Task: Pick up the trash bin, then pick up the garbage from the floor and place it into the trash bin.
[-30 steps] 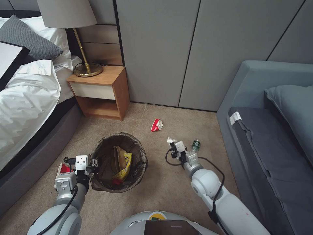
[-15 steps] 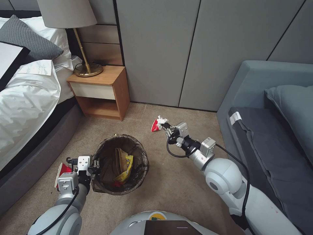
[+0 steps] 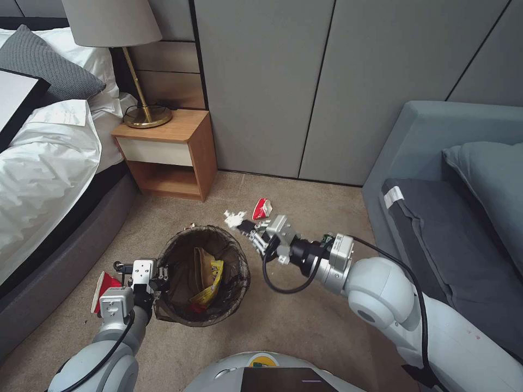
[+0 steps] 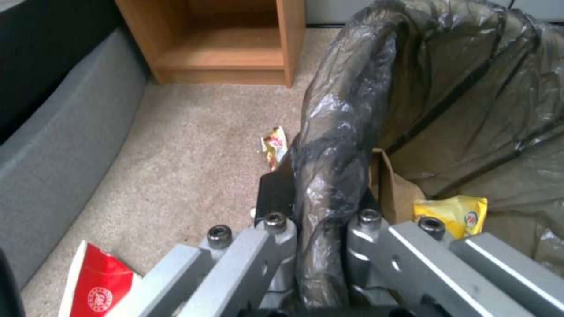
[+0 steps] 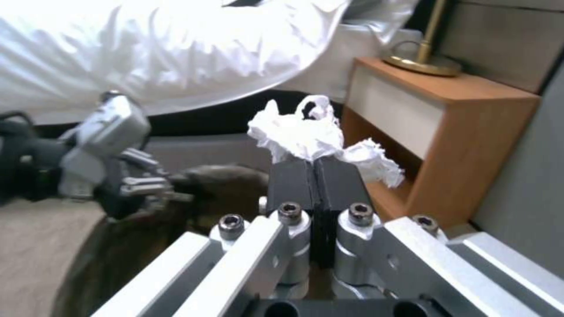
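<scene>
Two hands at work, both loaded. Your left hand (image 3: 159, 276) sits at the bin's 9 o'clock, clamped on the rim of the trash bin (image 3: 202, 275); left wrist view shows one finger (image 4: 276, 193) outside and the other inside the bag-covered rim (image 4: 329, 176). Bin's dark liner is folded over the edge. Inside: brown paper bag (image 3: 199, 267) w/ yellow snack wrapper (image 3: 211, 280) beside it, both also seen in left wrist view (image 4: 394, 193) (image 4: 451, 213).

Your right hand (image 3: 246, 225) reaches in from 3 o'clock, tips just past the bin's rim at approx 1 o'clock. Pads (image 5: 294, 180) are pressed tight together on a white tissue (image 3: 234, 219), which sticks out beyond the tips (image 5: 306, 132).

Floor (image 3: 283, 326), beige carpet, litter on it:
- red-and-white crushed cup (image 3: 262, 208), 12–1 o'clock of bin, just beyond right hand.
- 2nd red-and-white cup (image 3: 103, 284), 9 o'clock of bin, just behind left hand; also at (image 4: 97, 286).
- small gold wrapper (image 4: 274, 145), close against bin's outer wall.
- small bottle (image 3: 327, 239), mostly hidden behind right wrist.

Nightstand (image 3: 166, 155) w/ lamp (image 3: 131, 65) at 11 o'clock of the bin, bed (image 3: 43, 163) at 9–10, sofa (image 3: 452, 218) at 3.
</scene>
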Available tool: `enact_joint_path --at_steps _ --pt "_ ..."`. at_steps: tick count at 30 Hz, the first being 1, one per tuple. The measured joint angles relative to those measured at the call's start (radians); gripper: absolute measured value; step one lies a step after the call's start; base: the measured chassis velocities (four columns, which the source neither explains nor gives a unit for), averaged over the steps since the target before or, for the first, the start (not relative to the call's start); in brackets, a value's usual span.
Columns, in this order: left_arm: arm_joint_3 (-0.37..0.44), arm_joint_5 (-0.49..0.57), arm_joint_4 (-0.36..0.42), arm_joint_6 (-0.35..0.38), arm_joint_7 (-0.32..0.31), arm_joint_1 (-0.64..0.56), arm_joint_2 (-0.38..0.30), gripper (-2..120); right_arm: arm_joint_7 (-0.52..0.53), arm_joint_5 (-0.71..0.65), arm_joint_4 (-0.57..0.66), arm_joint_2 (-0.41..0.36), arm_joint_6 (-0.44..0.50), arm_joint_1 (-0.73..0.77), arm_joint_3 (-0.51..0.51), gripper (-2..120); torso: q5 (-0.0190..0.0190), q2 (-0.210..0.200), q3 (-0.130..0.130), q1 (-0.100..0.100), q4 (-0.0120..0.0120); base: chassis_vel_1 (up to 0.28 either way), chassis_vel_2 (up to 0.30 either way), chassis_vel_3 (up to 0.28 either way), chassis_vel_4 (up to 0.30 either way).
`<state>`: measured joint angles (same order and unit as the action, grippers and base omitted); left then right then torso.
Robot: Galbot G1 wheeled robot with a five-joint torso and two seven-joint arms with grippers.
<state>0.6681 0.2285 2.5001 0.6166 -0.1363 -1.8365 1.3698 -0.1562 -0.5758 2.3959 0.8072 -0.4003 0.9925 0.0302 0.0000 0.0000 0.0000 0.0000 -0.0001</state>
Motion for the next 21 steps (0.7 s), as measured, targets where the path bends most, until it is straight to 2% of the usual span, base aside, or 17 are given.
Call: enact_joint_path --at_steps 13,21 --pt "-0.018 -0.024 0.0 0.001 0.013 0.002 0.004 5 0.034 0.0 0.016 -0.022 -0.044 -0.11 0.194 0 0.0 0.0 0.0 0.0 0.0001 0.0 0.0 0.0 0.0" --pt "-0.021 -0.03 0.0 0.0 0.017 0.001 0.009 5 0.074 0.002 -0.013 -0.005 -0.057 -0.196 0.32 0 0.0 0.0 0.0 0.0 0.0003 0.0 0.0 0.0 0.0"
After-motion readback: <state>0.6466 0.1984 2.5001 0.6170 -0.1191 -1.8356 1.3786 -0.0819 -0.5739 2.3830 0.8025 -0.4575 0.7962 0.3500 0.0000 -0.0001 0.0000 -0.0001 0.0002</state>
